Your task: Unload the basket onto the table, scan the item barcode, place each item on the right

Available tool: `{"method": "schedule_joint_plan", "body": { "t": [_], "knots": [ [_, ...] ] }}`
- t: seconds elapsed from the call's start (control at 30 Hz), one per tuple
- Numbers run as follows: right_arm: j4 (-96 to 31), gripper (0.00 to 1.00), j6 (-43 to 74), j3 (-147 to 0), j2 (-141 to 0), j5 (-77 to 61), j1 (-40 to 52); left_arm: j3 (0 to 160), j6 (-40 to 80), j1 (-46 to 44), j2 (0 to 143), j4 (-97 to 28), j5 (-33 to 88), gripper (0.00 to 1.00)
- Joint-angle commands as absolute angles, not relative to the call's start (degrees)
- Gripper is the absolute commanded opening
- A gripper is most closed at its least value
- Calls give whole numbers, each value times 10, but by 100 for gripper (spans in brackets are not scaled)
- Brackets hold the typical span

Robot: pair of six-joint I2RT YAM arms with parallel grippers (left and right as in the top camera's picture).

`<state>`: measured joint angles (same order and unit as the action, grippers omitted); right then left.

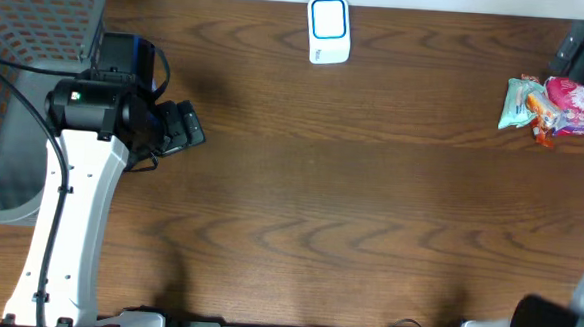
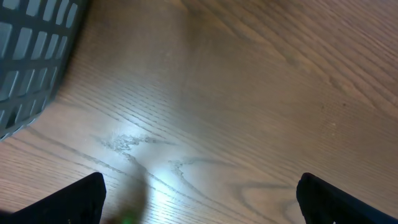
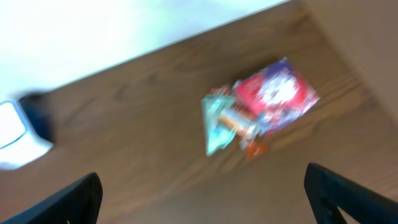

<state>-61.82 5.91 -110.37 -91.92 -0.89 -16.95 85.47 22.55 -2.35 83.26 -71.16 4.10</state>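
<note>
While poised over table [image 1: 320, 195], noted left gripper [image 2: 202, 199] spread wide, empty; right gripper [image 3: 206, 198] likewise agape, empty, near snack packets [image 3: 261, 112].

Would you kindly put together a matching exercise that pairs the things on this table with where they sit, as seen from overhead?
Things:
1. white scanner
2. snack packets
3. grey basket
4. left claw

Places or states:
A. far-left corner
B. right edge of the table
C. open, over the table just beside the basket
D. far edge, near the middle

Pairs: 1-D, 2-B, 3-A, 4-C.
</note>
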Motion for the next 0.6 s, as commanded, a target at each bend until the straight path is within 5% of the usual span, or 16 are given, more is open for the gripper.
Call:
{"method": "schedule_joint_plan", "body": {
  "t": [0.0, 0.57],
  "knots": [
    [-646, 99, 72, -1093, -888, -85, -161, 853, 230, -22, 836, -714, 36, 98],
    [-467, 99, 84, -630, -571, -90, -71, 853, 230, -22, 836, -714, 36, 98]
  ]
}}
